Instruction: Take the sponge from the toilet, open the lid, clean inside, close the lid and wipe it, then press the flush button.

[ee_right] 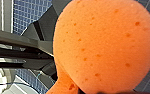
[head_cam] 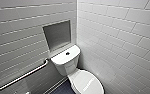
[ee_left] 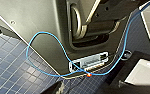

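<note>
Sponge (ee_right: 103, 47): off the toilet, hanging over the dark blue floor tiles (ee_right: 28, 15) close to the right wrist camera; orange, porous, rounded, pinched at one end.
Right claw: judged closed on the sponge (the pinched neck suggests a squeeze).
Left claw: cannot tell how far open.
Toilet (head_cam: 73, 65): glossy white ceramic, boxy tank (head_cam: 62, 60), round button (head_cam: 67, 53) on top.
Lid (head_cam: 84, 82): down; smooth oval plastic.
Step in hand: moving the sponge; to raise the lid, catch only its front edge and lift gently, since it looks slick.
</note>
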Available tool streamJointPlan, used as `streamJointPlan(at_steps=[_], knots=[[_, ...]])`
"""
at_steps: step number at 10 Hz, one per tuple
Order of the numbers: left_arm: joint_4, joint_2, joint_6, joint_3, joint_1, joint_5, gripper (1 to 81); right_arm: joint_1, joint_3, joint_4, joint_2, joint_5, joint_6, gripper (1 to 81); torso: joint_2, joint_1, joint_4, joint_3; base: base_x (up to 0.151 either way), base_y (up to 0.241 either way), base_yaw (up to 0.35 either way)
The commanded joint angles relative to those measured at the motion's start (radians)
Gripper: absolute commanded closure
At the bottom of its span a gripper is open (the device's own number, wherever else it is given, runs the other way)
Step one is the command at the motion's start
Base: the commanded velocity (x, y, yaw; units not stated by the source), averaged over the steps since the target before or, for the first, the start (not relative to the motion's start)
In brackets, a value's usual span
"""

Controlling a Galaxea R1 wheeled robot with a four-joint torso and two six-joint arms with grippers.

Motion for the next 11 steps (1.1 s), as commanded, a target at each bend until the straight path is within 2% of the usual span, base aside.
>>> streamJointPlan(at_steps=[1,3,7,8,9,11], knots=[[-0.006,0.066,0.000,-0.090,0.003,0.043,1.0,-0.023,-0.113,-0.032,0.064,-0.042,0.000,81.1,0.093,-0.060,0.000,0.078,0.000,0.000,0.000],[-0.008,0.103,0.000,-0.175,0.003,0.034,1.0,-0.022,-0.134,-0.064,0.081,-0.042,0.000,81.1,0.154,-0.098,0.000,0.118,0.000,0.000,0.000],[-0.010,0.110,0.000,-0.181,0.003,0.034,1.0,-0.017,-0.147,-0.085,0.103,-0.056,-0.001,81.1,0.290,-0.188,0.000,0.256,0.000,0.000,0.000],[-0.010,0.110,-0.002,-0.181,0.003,0.034,1.0,-0.013,-0.157,-0.098,0.114,-0.073,-0.001,81.1,0.330,-0.214,0.000,0.269,0.000,0.000,0.000],[-0.011,0.111,-0.002,-0.181,0.003,0.034,1.0,-0.011,-0.171,-0.107,0.123,-0.088,-0.001,81.1,0.366,-0.238,0.000,0.224,0.000,0.000,0.000],[-0.011,0.113,-0.002,-0.181,0.003,0.034,1.0,-0.011,-0.190,-0.107,0.134,-0.088,-0.001,81.1,0.432,-0.282,0.000,0.238,0.000,0.000,0.000]])
